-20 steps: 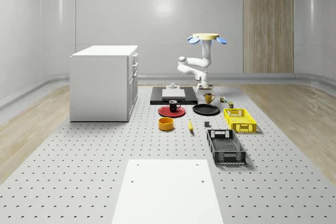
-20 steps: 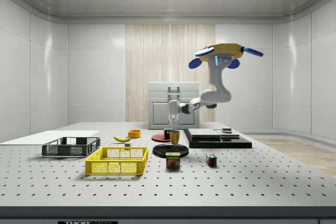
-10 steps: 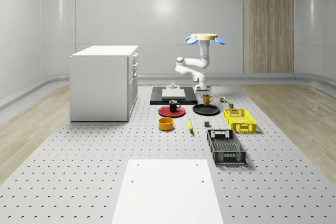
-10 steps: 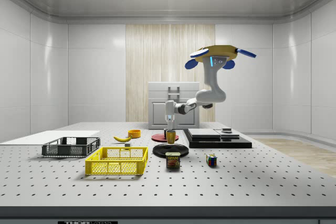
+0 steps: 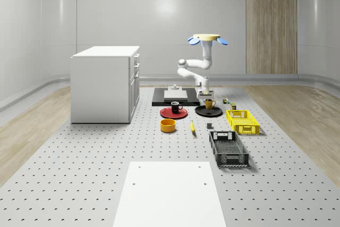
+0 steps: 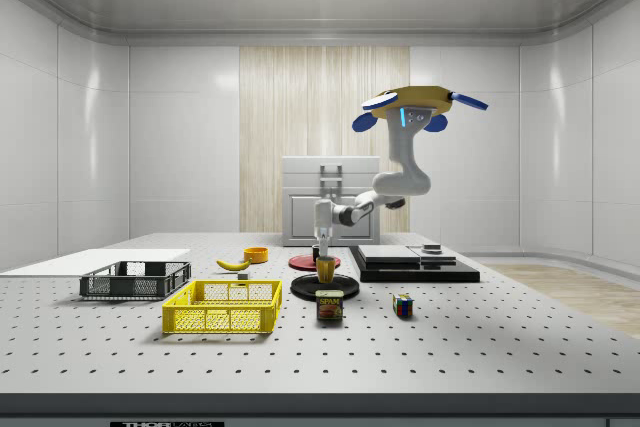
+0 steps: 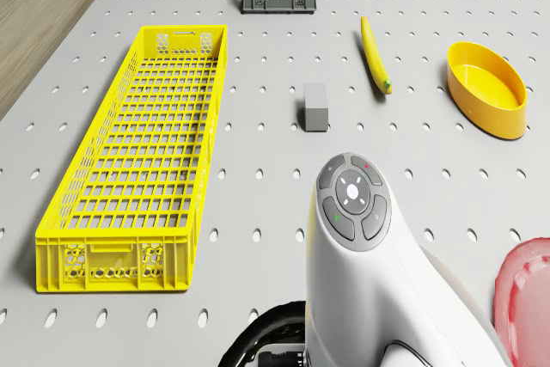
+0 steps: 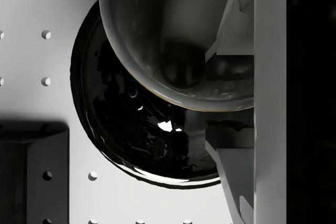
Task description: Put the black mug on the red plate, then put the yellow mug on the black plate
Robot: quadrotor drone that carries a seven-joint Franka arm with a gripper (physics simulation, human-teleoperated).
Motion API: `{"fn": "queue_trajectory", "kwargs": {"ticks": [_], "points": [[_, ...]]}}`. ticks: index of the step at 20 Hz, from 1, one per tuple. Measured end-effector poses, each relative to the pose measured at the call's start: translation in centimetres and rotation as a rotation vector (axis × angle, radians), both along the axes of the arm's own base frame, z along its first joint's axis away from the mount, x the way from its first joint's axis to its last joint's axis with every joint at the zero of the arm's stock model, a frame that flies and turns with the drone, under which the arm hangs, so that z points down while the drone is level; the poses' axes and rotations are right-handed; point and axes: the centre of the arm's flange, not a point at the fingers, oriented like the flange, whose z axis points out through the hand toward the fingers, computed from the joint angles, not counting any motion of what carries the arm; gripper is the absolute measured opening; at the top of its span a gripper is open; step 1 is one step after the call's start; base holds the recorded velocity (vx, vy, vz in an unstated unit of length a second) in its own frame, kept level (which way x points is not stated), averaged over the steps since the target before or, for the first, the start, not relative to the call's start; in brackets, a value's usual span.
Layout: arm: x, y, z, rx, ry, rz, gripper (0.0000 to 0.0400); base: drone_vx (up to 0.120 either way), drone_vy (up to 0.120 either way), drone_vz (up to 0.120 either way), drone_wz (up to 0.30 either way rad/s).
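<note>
At the black plate (image 5: 208,111) is the yellow mug (image 5: 210,103), let go, with the tool (image 5: 204,97) still around its wall. In the wrist view the tool's fingers (image 8: 236,30) stand clear of the mug's wall on both sides, so the tool is open and has let go of the yellow mug, and the shiny black plate (image 8: 142,129) lies right under it. From the side the yellow mug (image 6: 326,269) looks very low at the plate (image 6: 325,289), but I cannot tell if it touches.

A second ago the mug was off to the far side of the black plate. Half a second ago it had come over the plate. Now it has dropped lower. So I think the second part of the job is almost done. What is left is to lift the open tool away from the mug.

Beside the black plate, the black mug (image 5: 175,107) already sits on the red plate (image 5: 173,112), so the first part looks done.

Above and behind the black plate the drone (image 5: 206,39) hovers in the air, with its white arm (image 5: 197,67) bent down to the mug.

On the near side of the black plate, the table (image 5: 95,174) also holds a yellow bowl (image 5: 168,125), a banana (image 5: 192,126), a yellow crate (image 5: 242,121) and a dark crate (image 5: 228,148).
</note>
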Motion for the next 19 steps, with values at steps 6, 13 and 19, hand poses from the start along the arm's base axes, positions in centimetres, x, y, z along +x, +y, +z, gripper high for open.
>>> {"fn": "queue_trajectory", "kwargs": {"ticks": [6, 13, 19], "points": [[0.0, 0.0, 1.3, -0.002, 0.001, -0.002, 0.0284, 0.000, 0.000, 0.000, 0.000], [0.0, 0.0, -0.8, -0.003, 0.001, -0.001, 0.0380, 0.000, 0.000, 0.000, 0.000], [0.0, 0.0, -2.0, -0.003, 0.001, 0.000, 0.0395, 0.000, 0.000, 0.000, 0.000]]}}
